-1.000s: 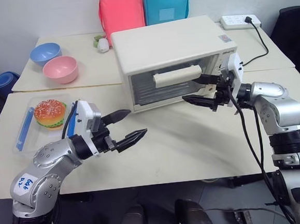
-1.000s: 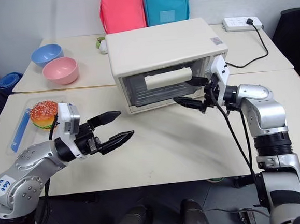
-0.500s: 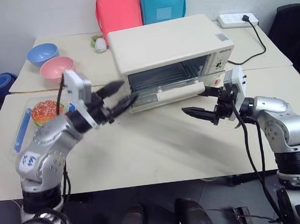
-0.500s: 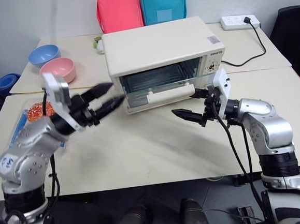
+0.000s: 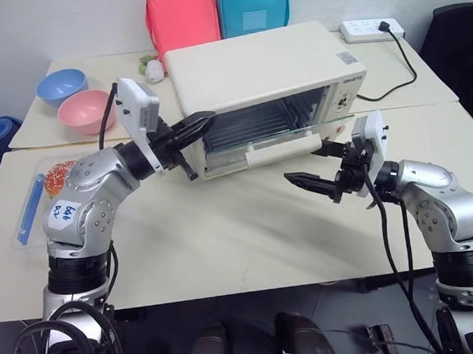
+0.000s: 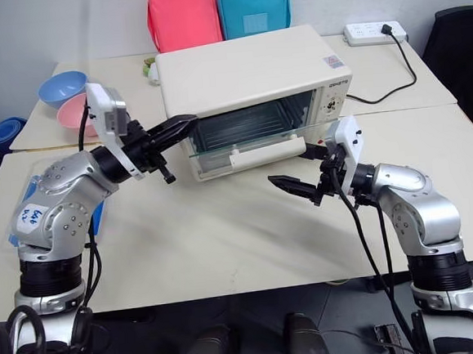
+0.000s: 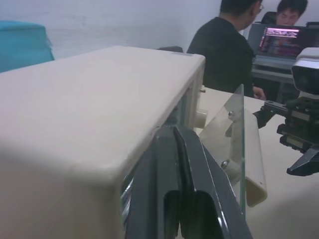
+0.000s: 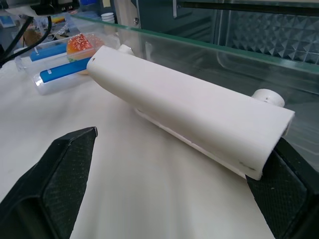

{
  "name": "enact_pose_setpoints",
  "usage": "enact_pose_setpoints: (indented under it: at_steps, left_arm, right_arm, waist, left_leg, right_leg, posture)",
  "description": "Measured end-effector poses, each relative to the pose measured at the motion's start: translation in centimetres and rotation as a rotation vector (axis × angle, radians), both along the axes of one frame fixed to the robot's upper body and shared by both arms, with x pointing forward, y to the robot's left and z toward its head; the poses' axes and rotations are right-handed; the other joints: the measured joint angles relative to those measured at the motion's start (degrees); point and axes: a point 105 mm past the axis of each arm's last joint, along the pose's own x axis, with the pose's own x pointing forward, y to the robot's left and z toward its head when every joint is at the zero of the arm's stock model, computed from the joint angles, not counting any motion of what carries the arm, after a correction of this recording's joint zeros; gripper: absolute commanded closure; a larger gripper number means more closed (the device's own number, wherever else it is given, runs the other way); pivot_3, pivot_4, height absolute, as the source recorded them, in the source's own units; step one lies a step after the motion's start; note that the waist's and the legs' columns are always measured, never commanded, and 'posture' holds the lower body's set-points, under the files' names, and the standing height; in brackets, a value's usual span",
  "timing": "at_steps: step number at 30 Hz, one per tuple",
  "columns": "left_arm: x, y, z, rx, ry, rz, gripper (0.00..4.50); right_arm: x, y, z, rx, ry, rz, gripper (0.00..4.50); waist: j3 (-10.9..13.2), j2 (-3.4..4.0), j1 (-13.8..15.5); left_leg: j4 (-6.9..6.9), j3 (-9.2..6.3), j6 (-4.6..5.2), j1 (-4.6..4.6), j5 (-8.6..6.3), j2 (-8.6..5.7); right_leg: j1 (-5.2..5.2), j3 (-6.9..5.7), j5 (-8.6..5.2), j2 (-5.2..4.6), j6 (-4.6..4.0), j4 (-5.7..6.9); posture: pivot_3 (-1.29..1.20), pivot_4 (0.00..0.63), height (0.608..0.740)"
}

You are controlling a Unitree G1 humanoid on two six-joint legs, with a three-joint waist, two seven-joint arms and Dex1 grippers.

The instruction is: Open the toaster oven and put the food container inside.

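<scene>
I have the toaster oven (image 5: 265, 76) in the upper centre of the head view, its glass door (image 6: 246, 139) partly swung down. My left gripper (image 5: 190, 130) is clenched, braced at the oven's upper left front corner. My right gripper (image 6: 301, 170) stands wide, its upper finger hooked on the right end of the white handle (image 8: 192, 112). To finish opening I'd press the handle downward smoothly while the left steadies the body. The food container (image 5: 41, 192) sits at mid-left, untouched. I count 1 oven, 1 container, 2 bowls (image 5: 79, 97), 2 bags (image 5: 221, 7).
</scene>
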Motion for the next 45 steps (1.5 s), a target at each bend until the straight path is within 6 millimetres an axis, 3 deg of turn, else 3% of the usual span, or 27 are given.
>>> enact_pose_setpoints:
  at_steps: [11,19,23,28,36,39,43,45]
  left_arm:
    - [0.0,-1.6,-3.2,0.191,-0.012,-0.057,4.47]
    - [-0.6,-1.5,-5.5,0.245,0.039,-0.096,4.47]
    - [-1.4,-2.0,-8.0,0.335,0.074,-0.138,4.47]
    - [-2.6,-2.3,-12.8,0.513,0.129,-0.183,4.47]
    - [-2.2,-1.2,-13.1,0.538,0.125,-0.098,4.47]
    - [-3.0,0.1,-12.3,0.41,0.21,-0.036,3.9]
    - [-5.0,4.3,-8.9,0.179,0.282,0.165,2.68]
    - [-6.8,6.0,-9.2,0.129,0.349,0.245,2.08]
  right_arm:
    - [-0.6,-0.5,-1.1,-0.027,0.029,-0.031,0.0]
    - [-3.6,-7.7,-4.1,-0.223,0.127,-0.187,0.0]
    - [-5.9,-9.3,-3.5,-0.244,0.168,-0.172,0.0]
    - [-7.0,-8.1,-0.5,-0.168,0.132,-0.1,0.0]
    - [-6.9,-4.6,2.7,-0.141,0.031,0.023,0.0]
    - [-6.6,-3.4,3.2,-0.143,0.019,0.077,0.0]
    - [-6.1,-1.3,3.9,-0.138,-0.004,0.189,0.0]
    - [-5.8,-0.7,3.6,-0.137,0.011,0.232,0.0]
  waist:
    - [0.0,0.0,0.18]
    - [0.0,-0.01,0.62]
    - [0.0,-0.01,0.3]
    - [0.0,-0.01,0.29]
    - [0.0,-0.01,0.46]
    - [0.01,-0.02,-0.07]
    - [0.02,-0.05,-0.72]
    - [0.02,-0.05,-0.92]
  left_leg:
    - [0.06,0.09,0.03,0.03,-0.02,0.03]
    - [0.23,0.12,0.31,0.01,-0.18,-0.02]
    - [0.23,0.27,0.47,0.12,-0.3,0.09]
    - [0.24,0.27,0.41,0.24,-0.31,0.28]
    - [0.23,0.24,0.46,0.15,-0.37,0.24]
    - [0.24,0.31,0.43,0.06,-0.4,0.31]
    - [0.23,0.28,0.35,0.09,-0.43,0.41]
    - [0.23,0.31,0.35,0.12,-0.44,0.4]
  right_leg:
    - [0.0,0.1,0.0,0.02,0.0,0.04]
    - [0.15,0.21,0.05,-0.13,0.08,-0.32]
    - [0.16,0.36,0.07,-0.12,0.11,-0.32]
    - [0.18,0.73,0.16,-0.01,-0.06,-0.24]
    - [0.14,0.9,0.18,-0.08,-0.08,-0.36]
    - [0.01,1.0,0.17,-0.04,-0.08,-0.36]
    - [0.01,0.99,0.17,0.04,-0.08,-0.37]
    - [0.05,1.02,0.17,0.03,-0.08,-0.39]
  posture:
    - [0.0,0.15,0.74]
    - [0.0,0.15,0.74]
    - [0.0,0.15,0.74]
    - [0.0,0.15,0.74]
    - [0.0,0.15,0.74]
    - [0.0,0.15,0.74]
    - [0.0,0.15,0.74]
    - [0.0,0.15,0.74]
